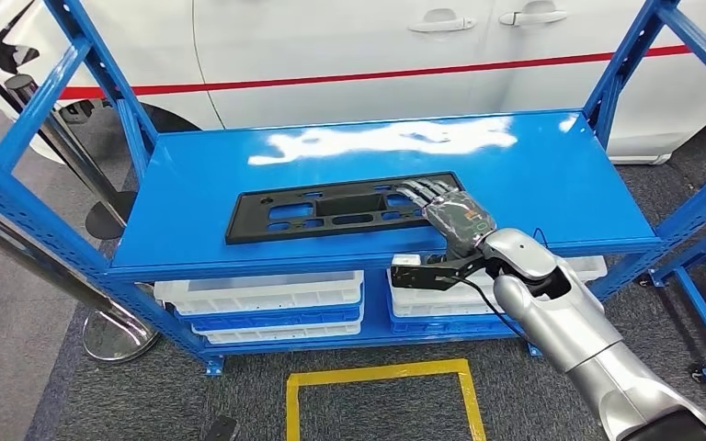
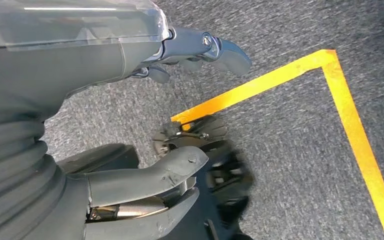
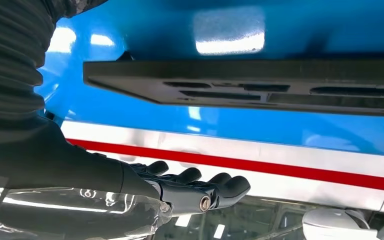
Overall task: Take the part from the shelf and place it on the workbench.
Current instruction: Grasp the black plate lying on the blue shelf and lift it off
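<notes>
Early stage, by my read: nothing lifted, nothing placed.

Blue shelf [image 1: 552, 175] top deck carries the part [image 1: 331, 207], a flat black panel with slotted cutouts, lying flat and roughly centred toward the front edge. It looks fully seated on the deck.

Right hand [image 1: 446, 207] is extended over the part's right end, fingers stretched out and apart, nothing gripped. In the right wrist view the fingers [image 3: 220, 185] are straight and spread, with a visible gap to the part [image 3: 260, 85]. Whether the fingertips touch the panel in the head view: cannot tell.

Left hand [image 2: 145, 125] hangs over grey carpet and a yellow floor marking [image 2: 350, 115], thumb and fingers apart, holding nothing.

Left to do: grasp, lift off, carry, set down on the workbench. Basically the whole task.

Hard to make out:
- Workbench: no idea where it is from here.
- Part's right end is covered by the right hand, so its edge there is hidden.
- White bins [image 1: 267, 303] on the lower deck, contents not readable.
- White car body [image 1: 377, 55] behind the shelf, cropped.
</notes>
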`<state>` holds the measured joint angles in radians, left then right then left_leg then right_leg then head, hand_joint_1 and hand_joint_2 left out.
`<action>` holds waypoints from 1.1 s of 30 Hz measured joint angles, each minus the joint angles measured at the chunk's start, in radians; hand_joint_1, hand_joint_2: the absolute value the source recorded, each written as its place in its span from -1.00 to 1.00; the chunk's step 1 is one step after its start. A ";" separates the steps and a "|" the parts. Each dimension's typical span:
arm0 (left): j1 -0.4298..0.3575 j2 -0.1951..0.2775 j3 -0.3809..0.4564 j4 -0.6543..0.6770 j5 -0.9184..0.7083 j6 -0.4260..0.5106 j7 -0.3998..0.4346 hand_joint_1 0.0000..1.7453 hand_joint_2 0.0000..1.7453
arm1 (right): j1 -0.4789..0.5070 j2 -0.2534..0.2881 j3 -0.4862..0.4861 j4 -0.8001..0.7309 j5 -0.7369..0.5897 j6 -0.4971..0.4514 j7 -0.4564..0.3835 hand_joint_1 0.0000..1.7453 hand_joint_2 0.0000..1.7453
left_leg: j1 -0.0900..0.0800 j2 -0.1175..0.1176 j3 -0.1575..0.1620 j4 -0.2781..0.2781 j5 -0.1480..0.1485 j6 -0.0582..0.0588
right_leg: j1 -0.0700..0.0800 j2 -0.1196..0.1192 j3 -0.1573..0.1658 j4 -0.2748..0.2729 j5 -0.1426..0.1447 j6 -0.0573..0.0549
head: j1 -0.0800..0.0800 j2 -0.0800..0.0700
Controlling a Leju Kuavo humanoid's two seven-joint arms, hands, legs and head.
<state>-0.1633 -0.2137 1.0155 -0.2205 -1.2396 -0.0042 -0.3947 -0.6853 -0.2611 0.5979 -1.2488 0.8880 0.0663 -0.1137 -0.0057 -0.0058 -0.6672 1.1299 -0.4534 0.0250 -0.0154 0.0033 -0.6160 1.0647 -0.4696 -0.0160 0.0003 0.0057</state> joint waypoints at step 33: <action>-0.010 -0.006 -0.034 0.000 -0.001 0.000 0.013 -1.00 1.00 | -0.017 0.131 0.073 0.153 0.051 -0.068 0.029 -1.00 1.00 | 0.002 -0.001 0.049 -0.091 0.013 -0.011 | -0.001 0.000 -0.003 -0.011 0.011 0.012 | -0.001 0.000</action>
<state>-0.1731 -0.2193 0.9816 -0.2205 -1.2410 -0.0041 -0.3820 -0.7026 -0.1297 0.6707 -1.0958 0.9394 -0.0017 -0.0845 -0.0037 -0.0072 -0.6180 1.0391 -0.4404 0.0138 -0.0168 0.0028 -0.6192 1.0539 -0.4586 -0.0045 -0.0004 0.0057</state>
